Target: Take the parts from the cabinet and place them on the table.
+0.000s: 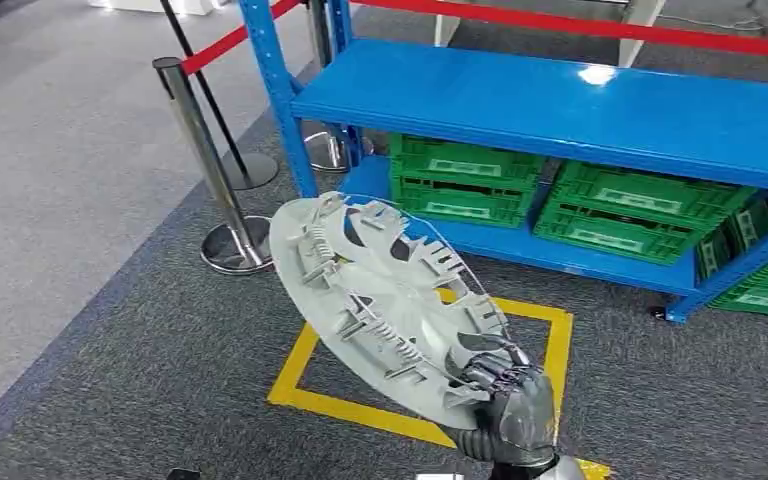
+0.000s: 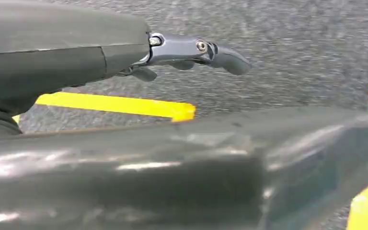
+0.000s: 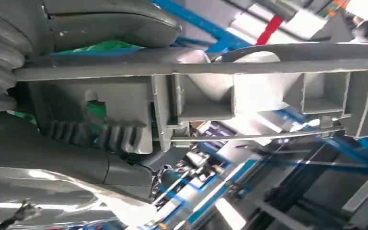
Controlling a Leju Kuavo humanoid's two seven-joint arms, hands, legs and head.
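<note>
My right hand (image 1: 505, 400) grips one grey wheel cover (image 1: 380, 300) by its rim, tilted up over the yellow floor square (image 1: 300, 375). My left hand (image 2: 191, 52) hangs over the carpet; its fingers sit open. At two o'clock I count more than four green crates (image 1: 465, 180) under one blue shelf (image 1: 560, 100). At ten o'clock stand two silver posts (image 1: 205, 150).

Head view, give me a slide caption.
Right robot hand grips a grey hubcap by its rim before the blue rack of green crates.
</note>
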